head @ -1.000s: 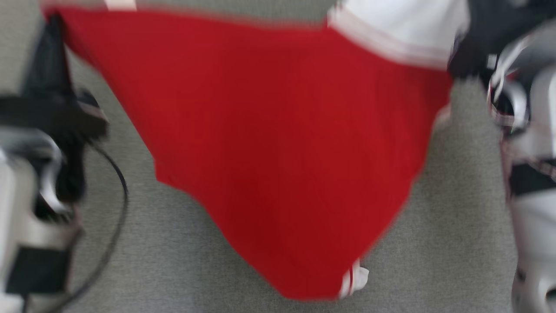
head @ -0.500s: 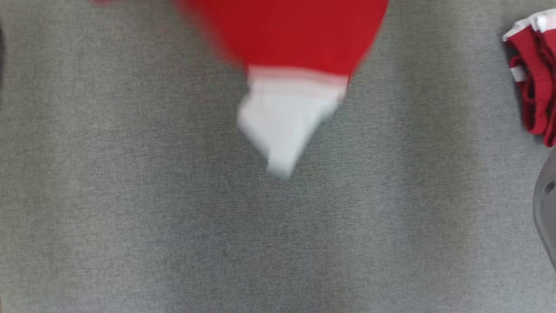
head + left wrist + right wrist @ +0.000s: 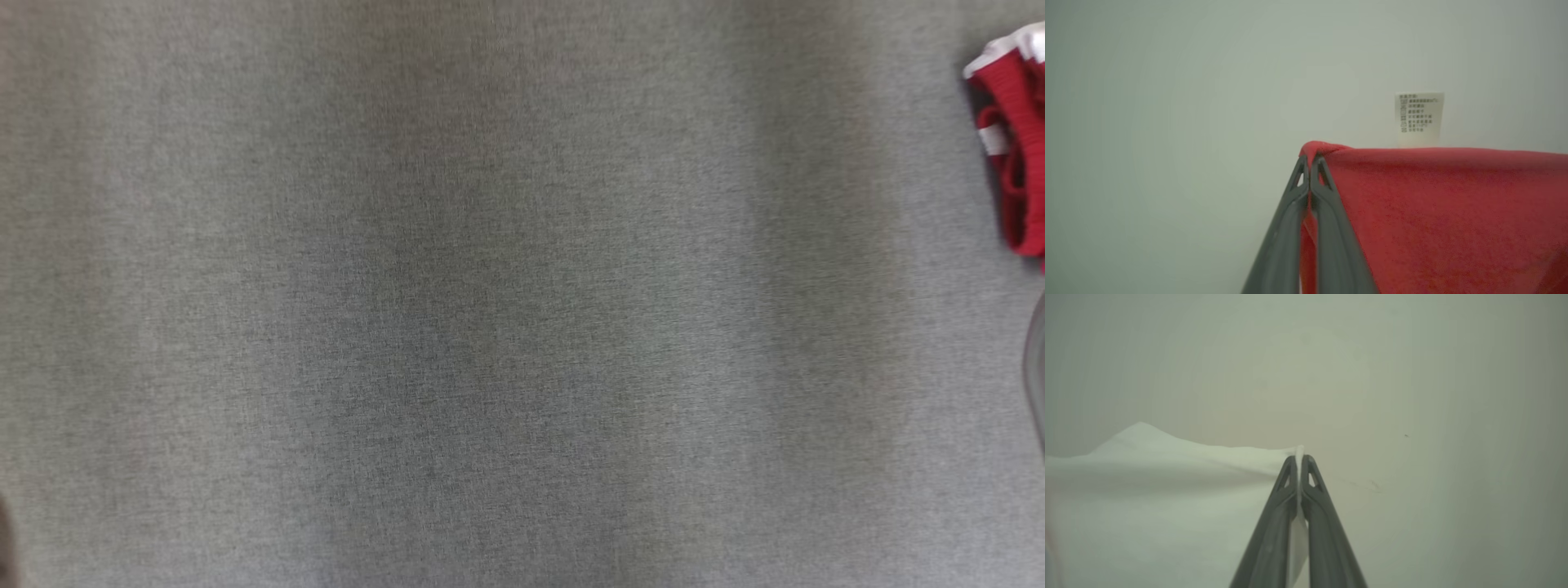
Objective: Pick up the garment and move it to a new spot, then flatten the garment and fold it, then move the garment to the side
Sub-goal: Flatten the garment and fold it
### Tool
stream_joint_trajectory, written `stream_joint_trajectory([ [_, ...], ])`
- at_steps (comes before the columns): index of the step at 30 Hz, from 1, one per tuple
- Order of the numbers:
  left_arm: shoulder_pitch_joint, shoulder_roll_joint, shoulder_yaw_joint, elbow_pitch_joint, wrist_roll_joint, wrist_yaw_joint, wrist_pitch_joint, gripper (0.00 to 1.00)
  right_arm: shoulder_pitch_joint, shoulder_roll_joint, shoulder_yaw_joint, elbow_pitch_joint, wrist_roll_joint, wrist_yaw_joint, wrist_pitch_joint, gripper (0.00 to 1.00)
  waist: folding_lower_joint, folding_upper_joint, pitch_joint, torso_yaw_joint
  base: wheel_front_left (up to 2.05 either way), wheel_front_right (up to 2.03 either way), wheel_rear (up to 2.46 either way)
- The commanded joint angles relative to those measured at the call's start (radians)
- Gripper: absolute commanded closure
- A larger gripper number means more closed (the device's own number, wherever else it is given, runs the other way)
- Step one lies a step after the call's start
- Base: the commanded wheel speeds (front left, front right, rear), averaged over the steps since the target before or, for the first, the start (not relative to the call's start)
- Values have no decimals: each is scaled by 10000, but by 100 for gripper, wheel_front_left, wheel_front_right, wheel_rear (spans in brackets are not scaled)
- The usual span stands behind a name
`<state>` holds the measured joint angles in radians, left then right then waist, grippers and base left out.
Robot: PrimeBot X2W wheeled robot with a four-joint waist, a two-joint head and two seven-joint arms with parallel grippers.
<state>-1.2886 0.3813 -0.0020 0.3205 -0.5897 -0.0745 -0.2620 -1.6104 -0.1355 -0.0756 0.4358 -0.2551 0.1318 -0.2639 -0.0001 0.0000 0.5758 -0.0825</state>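
Observation:
In the left wrist view my left gripper [image 3: 1310, 163] is shut on the top edge of the red garment [image 3: 1445, 212], pinching a fold at its corner. The cloth stretches taut to the right, and a white care label [image 3: 1419, 118] stands up from its edge. My right gripper [image 3: 1299, 459] is shut on the corner of a white part of the garment [image 3: 1159, 498], which spreads away to the left. Both wrist views face a plain pale wall.
The head view looks down on the grey cloth-covered table [image 3: 490, 327]. A bunched red and white cloth [image 3: 1016, 163] lies at its right edge. Below it a grey rounded part [image 3: 1037, 367] shows at the frame's border.
The red garment, hanging large in the head view a second ago, has risen out of the top of it. The bunched cloth at the right has stayed in place.

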Motion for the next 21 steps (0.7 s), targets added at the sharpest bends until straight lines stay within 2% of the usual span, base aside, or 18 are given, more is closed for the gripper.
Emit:
stream_joint_trajectory([
  [1,278,-109,49,24,148,-51,-23,100,296,-117,133,116,68,-28,3,100,1,0,188,36,0,0,0],
  [7,2518,-882,264,-146,773,-404,-29,100,2239,-684,1004,1221,556,-27,123,100,1,0,104,18,0,0,0],
  [10,3859,-1382,462,-553,926,-487,-31,100,3507,-934,1197,1259,1083,-27,586,100,1,0,-240,72,0,0,0],
  [15,6021,-2106,664,-1296,1169,-559,-32,100,5718,-1505,1445,260,2340,-27,1912,100,1,0,-1061,180,0,0,0],
  [21,8270,-2638,660,-2128,1099,-554,-33,100,8670,-1900,1041,-2034,3445,-27,4415,100,1,0,-2132,238,0,0,0],
])
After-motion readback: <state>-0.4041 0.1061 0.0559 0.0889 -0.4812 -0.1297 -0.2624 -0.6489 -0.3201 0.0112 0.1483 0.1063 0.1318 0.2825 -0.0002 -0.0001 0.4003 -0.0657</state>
